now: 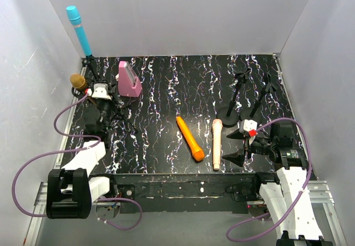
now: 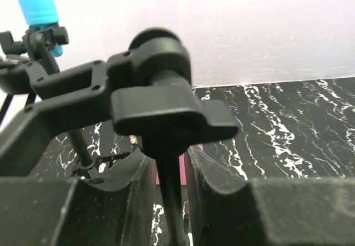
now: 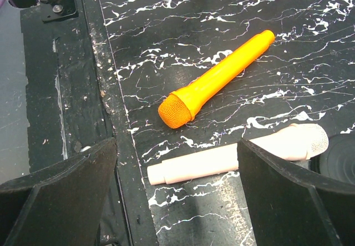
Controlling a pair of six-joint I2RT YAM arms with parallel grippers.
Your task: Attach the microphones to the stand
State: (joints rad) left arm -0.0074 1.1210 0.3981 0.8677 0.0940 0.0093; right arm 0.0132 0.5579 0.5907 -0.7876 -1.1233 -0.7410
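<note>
Black marbled table [image 1: 166,99] in the middle of the top view.

Left gripper [image 2: 169,168], left-centre of the top view: fingers [image 2: 105,201] sit narrowly around the thin shaft of a black mic stand [image 2: 161,96], clamp knob just above them. Slivers of background show on both sides of the shaft, so I can't tell whether it is actually clamped.

Right gripper [image 3: 176,146], lower right: spread wide, holding nothing, over the near table edge.

Two more black stands [image 1: 237,93] upright at upper right, side by side.

Pink wedge block [image 1: 129,79] upper left, just beside the left gripper.

Microphones:
- Cyan-blue [image 1: 79,29]: clipped upright in a stand, far upper left corner.
- Orange [image 3: 213,79] and peach-pink [image 3: 227,158]: flat on the table, centre-right, near each other, not touching.
- Gold [image 1: 78,82]: only the head shows, just left of the left gripper.
</note>
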